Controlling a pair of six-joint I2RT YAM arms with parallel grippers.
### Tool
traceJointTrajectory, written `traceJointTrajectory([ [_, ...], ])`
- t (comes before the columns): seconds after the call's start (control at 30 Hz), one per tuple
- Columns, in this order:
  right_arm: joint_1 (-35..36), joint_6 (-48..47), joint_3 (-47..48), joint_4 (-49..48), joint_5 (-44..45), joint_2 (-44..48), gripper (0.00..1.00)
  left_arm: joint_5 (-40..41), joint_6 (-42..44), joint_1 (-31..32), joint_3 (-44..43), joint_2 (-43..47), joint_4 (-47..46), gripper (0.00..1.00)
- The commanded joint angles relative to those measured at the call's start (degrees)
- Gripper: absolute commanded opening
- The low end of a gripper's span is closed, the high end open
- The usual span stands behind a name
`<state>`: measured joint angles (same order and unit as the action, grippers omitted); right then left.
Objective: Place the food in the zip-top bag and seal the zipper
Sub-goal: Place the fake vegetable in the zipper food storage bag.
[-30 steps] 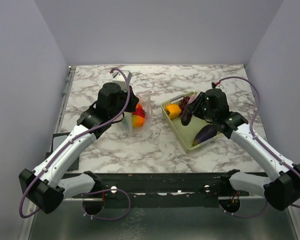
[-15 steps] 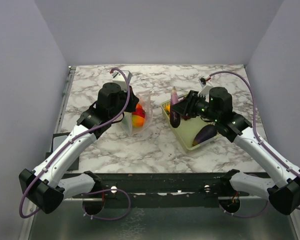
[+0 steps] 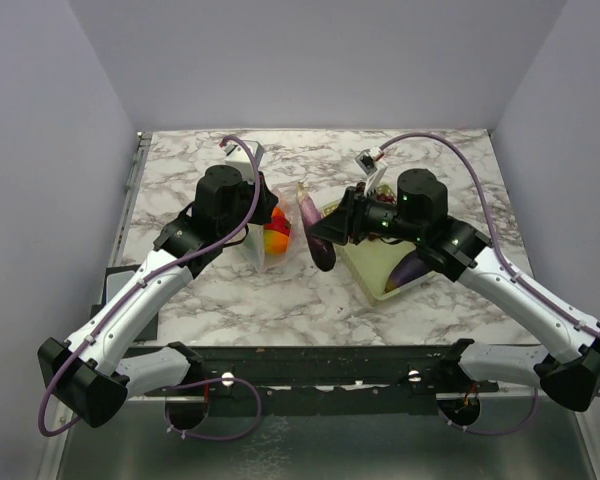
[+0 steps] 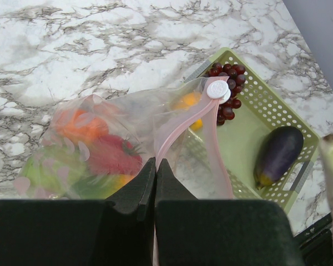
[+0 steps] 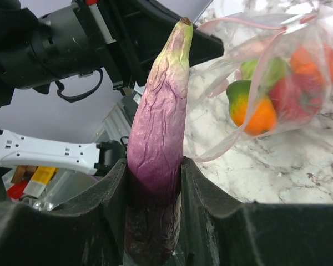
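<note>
The clear zip-top bag [image 3: 280, 238] stands open on the table, with orange, red and green toy food [image 4: 94, 149] inside. My left gripper [image 4: 155, 164] is shut on the bag's pinkish zipper strip [image 4: 180, 124] and holds the mouth up. My right gripper [image 5: 154, 183] is shut on a long light-purple eggplant [image 5: 158, 122]. It holds the eggplant in the air just right of the bag's mouth [image 3: 315, 235]. The bag also shows in the right wrist view [image 5: 277, 72].
The yellow-green mesh basket [image 3: 372, 270] sits right of the bag. It holds a dark purple eggplant [image 4: 277, 155], dark red grapes [image 4: 227, 100] and a yellow-orange piece [image 4: 187, 102] seen through the bag. The white zipper slider [image 4: 217, 88] is at the strip's far end.
My right gripper has lifted the long eggplant out of the basket and carried it left toward the bag's mouth. The left arm and the bag have not moved.
</note>
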<state>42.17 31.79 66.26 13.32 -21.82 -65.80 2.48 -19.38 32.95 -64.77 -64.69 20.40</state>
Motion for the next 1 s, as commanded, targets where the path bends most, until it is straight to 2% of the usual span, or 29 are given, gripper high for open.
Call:
traceJointTrajectory([
  [0.0,1.2,-0.1,2.5,2.8,-2.9,-3.0,0.01,0.3,0.4,-0.3,0.5,1.3,-1.2,0.00],
  [0.4,1.9,6.0,3.6,4.7,-2.8,-8.6,0.01,0.2,0.3,-0.3,0.5,1.4,-1.2,0.00],
  [0.8,2.3,12.0,12.7,9.6,-0.4,-18.9,0.01,-0.2,0.3,-0.4,0.4,1.6,-1.2,0.00],
  [0.97,2.3,14.3,15.2,10.3,3.1,-21.2,0.09,-0.6,0.2,-0.3,0.4,1.7,-1.2,0.00],
])
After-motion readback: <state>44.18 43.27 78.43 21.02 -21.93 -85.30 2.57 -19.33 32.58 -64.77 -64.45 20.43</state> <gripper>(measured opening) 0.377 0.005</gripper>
